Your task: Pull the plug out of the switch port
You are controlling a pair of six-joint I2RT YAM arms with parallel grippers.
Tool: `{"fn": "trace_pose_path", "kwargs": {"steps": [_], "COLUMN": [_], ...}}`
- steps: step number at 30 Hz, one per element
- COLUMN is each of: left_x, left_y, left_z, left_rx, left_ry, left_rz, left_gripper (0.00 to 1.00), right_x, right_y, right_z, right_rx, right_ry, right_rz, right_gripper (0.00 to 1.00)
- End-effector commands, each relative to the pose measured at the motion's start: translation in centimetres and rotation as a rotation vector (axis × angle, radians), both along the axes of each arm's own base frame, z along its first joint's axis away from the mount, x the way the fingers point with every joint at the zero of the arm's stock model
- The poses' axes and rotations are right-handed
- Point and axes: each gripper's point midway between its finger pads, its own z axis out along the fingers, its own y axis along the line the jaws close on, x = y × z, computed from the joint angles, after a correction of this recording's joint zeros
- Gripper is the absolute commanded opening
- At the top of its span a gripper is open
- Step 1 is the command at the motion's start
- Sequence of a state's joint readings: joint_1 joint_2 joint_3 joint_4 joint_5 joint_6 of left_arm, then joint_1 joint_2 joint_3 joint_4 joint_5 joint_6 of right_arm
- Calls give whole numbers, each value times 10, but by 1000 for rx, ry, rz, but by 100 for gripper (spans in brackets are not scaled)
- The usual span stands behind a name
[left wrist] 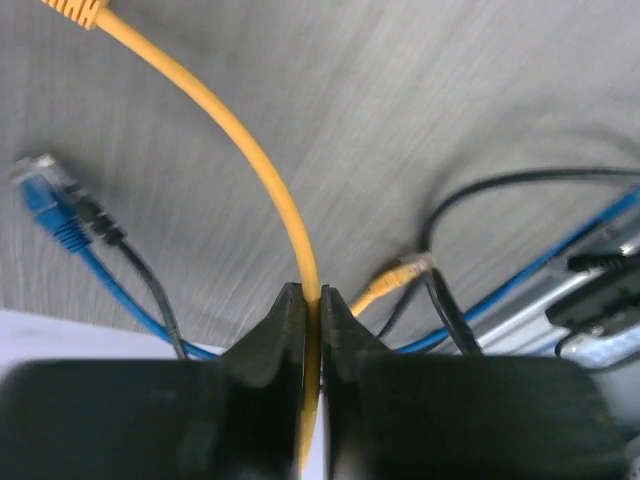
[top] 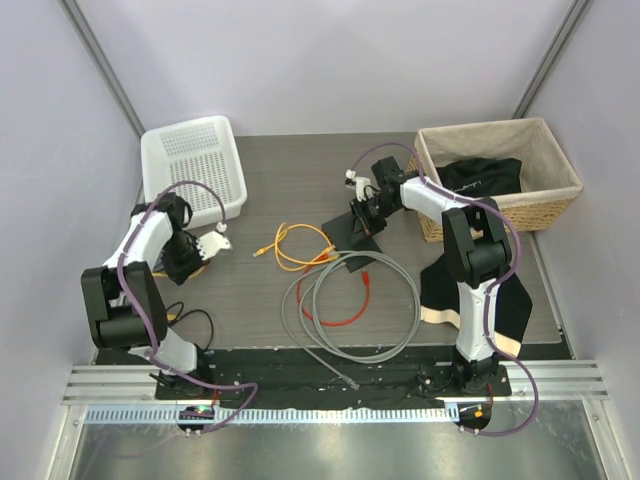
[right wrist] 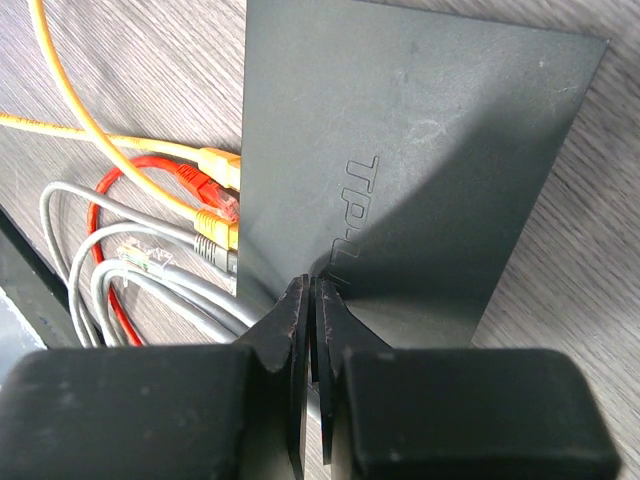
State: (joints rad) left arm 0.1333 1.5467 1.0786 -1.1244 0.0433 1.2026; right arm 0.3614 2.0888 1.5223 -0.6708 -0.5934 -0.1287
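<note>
The switch, a flat dark box, lies under my right gripper, whose shut jaws rest tip-first on its top face. Along its left edge, yellow, red and grey plugs sit in the sockets. From above, the switch is at mid-table with my right gripper on it. My left gripper is shut on a yellow cable, which arcs up to a yellow plug lying free. From above, my left gripper is at the table's left.
Grey and red cable loops lie in front of the switch, a yellow loop to its left. A white basket stands back left, a wicker basket with dark cloth back right. Black-and-cream cloth lies by the right arm. Blue and black cables cross the left wrist view.
</note>
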Motion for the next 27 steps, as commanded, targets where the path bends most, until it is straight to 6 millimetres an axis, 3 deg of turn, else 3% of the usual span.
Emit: {"fn": "trace_pose_path", "kwargs": {"steps": [1,3,6,8,9,11,12,13,14,19,20,22,24,27], "left_x": [52,62,84,89,96,101,109,115,127,136,139,135,137,135], "left_y": [5,-14,-71,-123,-150,-187,-210,-223,-238,-294,-304,-321,-334,-344], "left_z": [7,23,52,70,86,100,119,118,134,115,99,89,69,62], "left_rx": [34,-43,-228,-324,-360,-460,-511,-537,-593,-726,-744,-801,-812,-810], "left_ry": [-149,-145,-211,-231,-261,-242,-275,-254,-289,-102,-28,65,110,127], "left_rz": [173,251,267,249,201,203,163,197,180,197,263,305,342,331], "left_gripper": [21,35,47,54,60,64,67,68,69,72,73,77,78,78], "right_x": [-3,-2,3,8,9,13,15,16,18,27,23,12,4,-8], "right_y": [-20,-19,-17,-14,-13,-11,-11,-12,-13,-35,-43,-52,-52,-42], "right_z": [-69,-64,-47,-30,-24,-11,-4,1,5,27,27,41,49,65], "right_rx": [-178,-173,-157,-138,-130,-116,-109,-108,-108,-133,-159,-181,-174,-95], "right_ry": [14,2,-27,-55,-63,-83,-99,-107,-116,-165,-164,-195,-217,-233], "right_rz": [18,19,18,13,14,11,7,0,-7,-89,-100,-55,-7,46], "right_gripper": [9,19,32,38,39,42,42,43,43,43,43,43,42,43]}}
